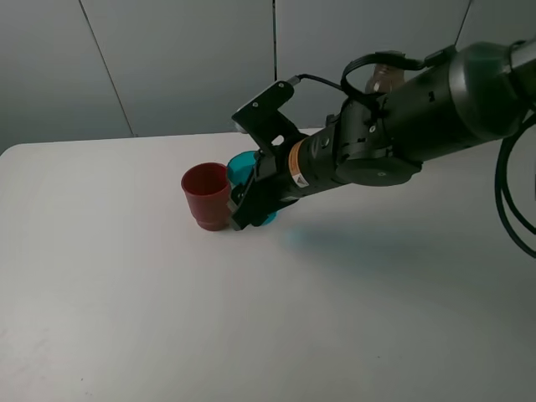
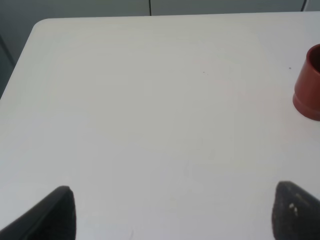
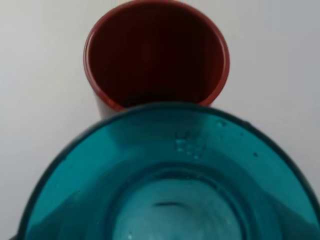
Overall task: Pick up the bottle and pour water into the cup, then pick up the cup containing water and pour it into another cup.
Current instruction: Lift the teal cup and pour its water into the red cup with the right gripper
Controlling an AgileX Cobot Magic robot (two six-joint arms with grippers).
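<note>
Right arm is nearest and fills the upper right of the high view. Worktop carries the red cup at centre-left. Bottle peeks out behind the arm, upper right. Right gripper fingers are clamped on the teal cup, tilted, lip just beside the red rim. Left gripper fingers are spread, empty. Bottle pour looks done, cup-to-cup pour is next, no stream visible.

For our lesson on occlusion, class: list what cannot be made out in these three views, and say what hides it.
1. Exterior high: bottle, mostly hidden behind the right arm.
2. Exterior high: teal cup, largely covered by the right gripper; contents unseen.
3. Left wrist: red cup, cut off by the frame edge.
4. Right wrist: teal cup fills the lower part of the frame, edges cut off; water inside unclear.
</note>
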